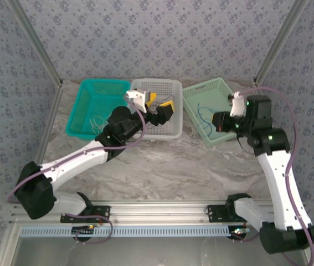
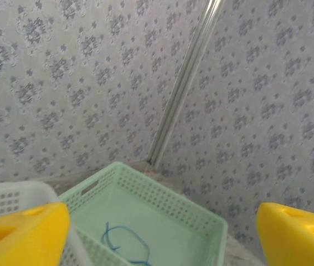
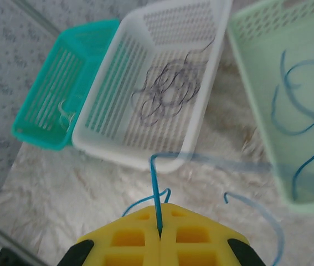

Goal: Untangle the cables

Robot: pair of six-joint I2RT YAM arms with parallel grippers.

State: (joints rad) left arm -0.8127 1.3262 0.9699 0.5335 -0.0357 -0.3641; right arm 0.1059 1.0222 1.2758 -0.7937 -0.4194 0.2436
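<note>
The right jaws pinched a blue cable (image 3: 155, 194) while the left jaws stood open and empty; dropping it into the green basket (image 3: 245, 72) ahead-right of the right jaws seemed next.

I find no legible text, label, brand name, number or sign on any surface in these views.
</note>
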